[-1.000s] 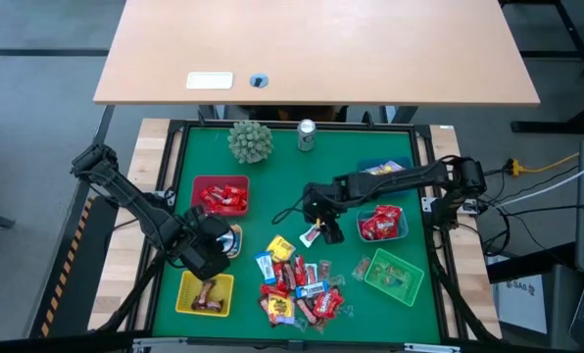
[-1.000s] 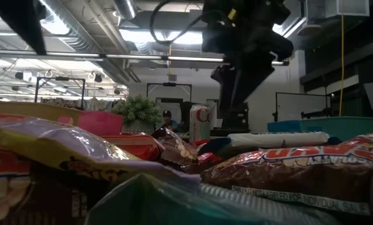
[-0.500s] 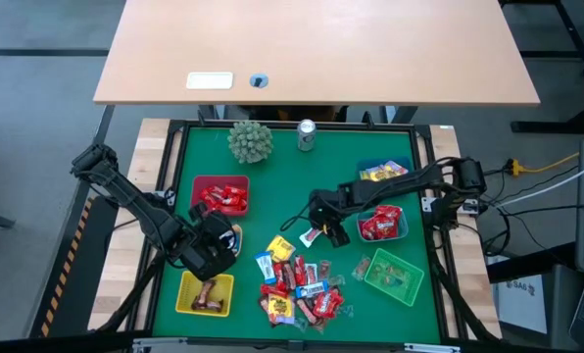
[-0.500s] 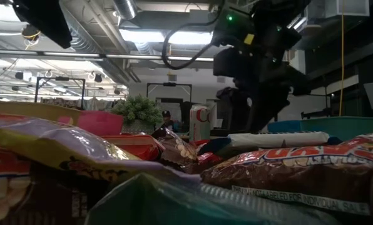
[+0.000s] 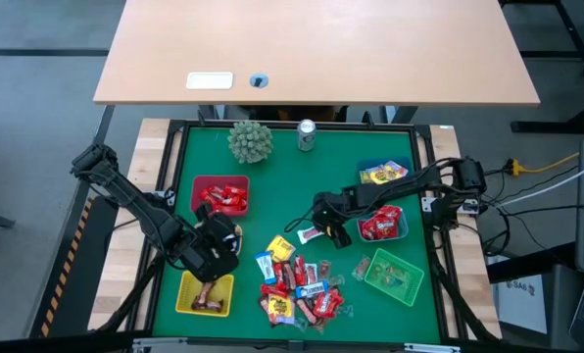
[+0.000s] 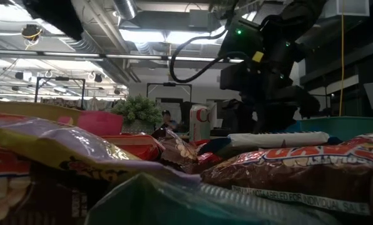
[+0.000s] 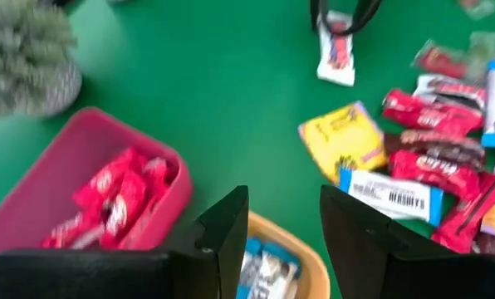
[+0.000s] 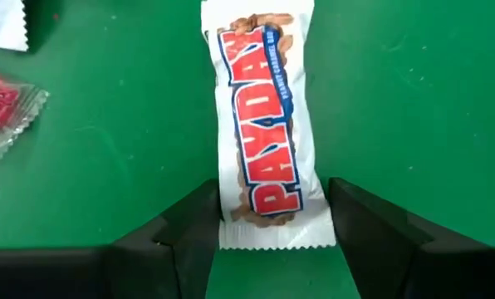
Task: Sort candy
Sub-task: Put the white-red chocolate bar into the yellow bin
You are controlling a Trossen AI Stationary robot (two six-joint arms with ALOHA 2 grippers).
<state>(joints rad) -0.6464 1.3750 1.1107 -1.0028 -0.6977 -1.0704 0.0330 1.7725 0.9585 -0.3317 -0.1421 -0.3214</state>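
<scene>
A white candy bar with red and blue print [image 8: 268, 124] lies flat on the green mat [image 5: 282, 196], apart from the candy pile [image 5: 297, 284]. My right gripper [image 8: 272, 218] is low over the bar's near end, open, with one finger on either side of the wrapper; I cannot tell whether they touch it. In the high view that gripper [image 5: 318, 233] is at mid-table. My left gripper [image 7: 285, 224] hangs open over an orange basket [image 7: 301, 257] holding blue-white candy, left of the pile [image 5: 228, 238].
A red basket [image 5: 220, 196] with red candy sits at the left, a yellow basket [image 5: 206, 294] at the near left. Two blue baskets [image 5: 383, 173] [image 5: 382, 225] and a green one [image 5: 393, 275] are at the right. A spiky green ball [image 5: 250, 140] and a silver can [image 5: 306, 134] stand at the far edge.
My right gripper has come down toward the white candy bar on the mat, staying open. The bar has kept its place. My left gripper has turned a little at the wrist without shifting from over the orange basket.
</scene>
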